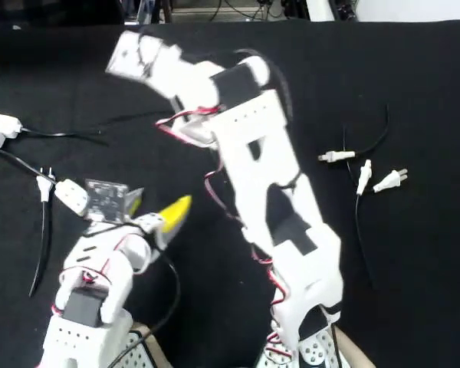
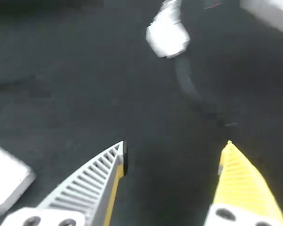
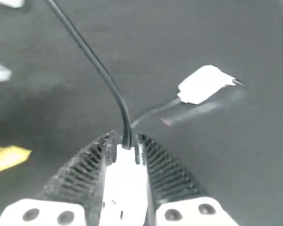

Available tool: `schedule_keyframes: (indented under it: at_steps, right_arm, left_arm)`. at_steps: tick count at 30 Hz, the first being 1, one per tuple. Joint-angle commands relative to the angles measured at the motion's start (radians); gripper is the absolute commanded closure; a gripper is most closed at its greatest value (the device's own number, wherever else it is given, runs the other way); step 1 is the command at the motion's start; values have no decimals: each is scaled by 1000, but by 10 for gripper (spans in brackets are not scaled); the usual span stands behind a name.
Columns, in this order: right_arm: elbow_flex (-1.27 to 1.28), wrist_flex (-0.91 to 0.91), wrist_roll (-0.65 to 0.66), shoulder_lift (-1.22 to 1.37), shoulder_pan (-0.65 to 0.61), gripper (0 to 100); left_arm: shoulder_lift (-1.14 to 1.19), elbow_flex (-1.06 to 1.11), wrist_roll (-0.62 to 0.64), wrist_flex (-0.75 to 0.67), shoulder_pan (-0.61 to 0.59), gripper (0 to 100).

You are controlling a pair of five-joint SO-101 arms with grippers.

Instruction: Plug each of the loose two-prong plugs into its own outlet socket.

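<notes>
Plainly, the right hand [image 3: 126,137] is pinched narrow on a white plug [image 3: 125,181], whose body sits between the two dark ribbed fingers [image 3: 85,162]. Its black cord [image 3: 92,59] rises out past the fingertips and runs away over the bench [image 3: 226,179]. Ahead of this hand and off to one side, apart from it, lies a second plug [image 3: 203,84] — white, flat on the dark surface, with a thin lead trailing back toward the hand. Seen from above, the right hand hangs at the far end of its long white arm [image 1: 268,176], well apart from three loose plugs [image 1: 364,175] that lie close together on the bench on the arm's other side.

The left hand [image 2: 174,157] stands wide and holds nothing: bare bench shows between its grey ribbed finger [image 2: 101,174] and its yellow finger [image 2: 240,183]. Beyond the tips, well apart from them, sits a blurred white piece [image 2: 167,35] — what it is I cannot tell. From above, a white block [image 1: 70,195] lies just beside this hand's wrist. A fifth plug [image 1: 44,184], its two prongs showing, lies just past the block on the side away from the hand. Farther out the same way, near the bench's edge, a white outlet socket [image 1: 0,129] rests with a dark lead running from it.
</notes>
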Motion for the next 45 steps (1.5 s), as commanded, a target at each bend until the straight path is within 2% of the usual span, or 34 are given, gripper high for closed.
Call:
schedule_keyframes:
  at_steps: [1,4,8,13,17,22,30,34,37,45]
  right_arm:
    - [-67,18,-8,-16,68,987]
    - [-67,14,-29,-12,80,987]
    - [-74,-15,-97,-16,64,987]
    - [-73,-23,-193,-15,14,987]
    - [-93,-21,-276,-24,-28,987]
    - [-105,-21,-391,-51,-89,987]
    - [-99,-8,-419,-76,-141,987]
    - [-93,29,-497,-87,-164,987]
    - [-1,28,-519,-151,-160,987]
    - [369,-21,-511,-417,-163,987]
  left_arm:
    - [-2,-42,6,-127,176,683]
    - [-2,-48,6,-196,260,693]
    - [-2,-42,2,-318,360,798]
    - [-2,-27,-161,-400,397,906]
    - [-2,25,-253,-450,395,950]
    - [-2,45,-262,-468,387,953]
    - [-2,41,-262,-462,387,955]
    - [-2,45,-262,-465,386,956]
    - [-2,48,-262,-463,384,956]
    - [-2,41,-258,-468,286,957]
